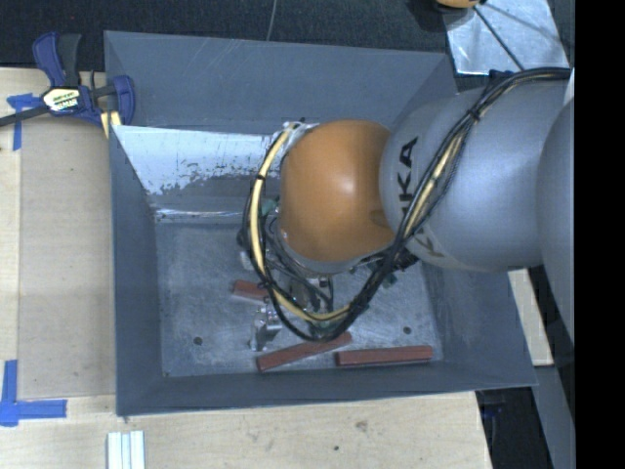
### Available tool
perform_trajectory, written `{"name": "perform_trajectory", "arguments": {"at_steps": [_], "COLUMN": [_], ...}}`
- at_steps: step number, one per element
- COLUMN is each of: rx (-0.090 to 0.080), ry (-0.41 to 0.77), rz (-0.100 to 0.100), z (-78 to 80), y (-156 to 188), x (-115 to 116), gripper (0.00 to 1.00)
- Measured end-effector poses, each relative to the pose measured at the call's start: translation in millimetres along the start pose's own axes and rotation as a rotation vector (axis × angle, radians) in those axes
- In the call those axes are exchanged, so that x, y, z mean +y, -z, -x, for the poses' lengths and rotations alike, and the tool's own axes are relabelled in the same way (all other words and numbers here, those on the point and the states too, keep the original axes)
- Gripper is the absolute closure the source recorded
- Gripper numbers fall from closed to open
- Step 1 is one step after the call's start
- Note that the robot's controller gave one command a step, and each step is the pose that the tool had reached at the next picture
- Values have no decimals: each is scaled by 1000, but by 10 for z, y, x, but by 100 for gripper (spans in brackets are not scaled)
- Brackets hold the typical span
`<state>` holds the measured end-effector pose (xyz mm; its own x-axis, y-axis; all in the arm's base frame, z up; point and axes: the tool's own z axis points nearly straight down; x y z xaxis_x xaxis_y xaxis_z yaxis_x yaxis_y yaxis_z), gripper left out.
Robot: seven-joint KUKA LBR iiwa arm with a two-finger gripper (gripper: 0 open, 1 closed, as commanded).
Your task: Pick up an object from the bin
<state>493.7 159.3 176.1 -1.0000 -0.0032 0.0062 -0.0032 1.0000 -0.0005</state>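
My gripper is low over the bin floor, left of centre, under the arm's orange cover and cables. Just in front of it lies a long reddish-brown flat stick, slanting along the front wall. A second reddish-brown stick lies end to end with it on the right, flat against the front wall. A shorter brown piece shows behind the gripper, partly hidden by the cables. I cannot see anything held in the gripper.
The arm with its orange cover and yellow and black cables covers the bin's middle and right. Bare scuffed floor lies to the left of the gripper. The bin's sloping walls rise close on every side.
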Motion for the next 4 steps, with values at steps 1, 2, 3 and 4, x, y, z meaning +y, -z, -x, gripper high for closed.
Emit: {"name": "perform_trajectory", "arguments": {"at_steps": [1,2,3,4], "rx": [-8,-7,-7,-5], "ry": [-3,57,56,50], "rz": [2,1,1,0], "z": [20,387,387,451], "y": [44,-912,-912,-587], "x": [-8,-324,-324,-313], "gripper": [0,100,100,100]}}
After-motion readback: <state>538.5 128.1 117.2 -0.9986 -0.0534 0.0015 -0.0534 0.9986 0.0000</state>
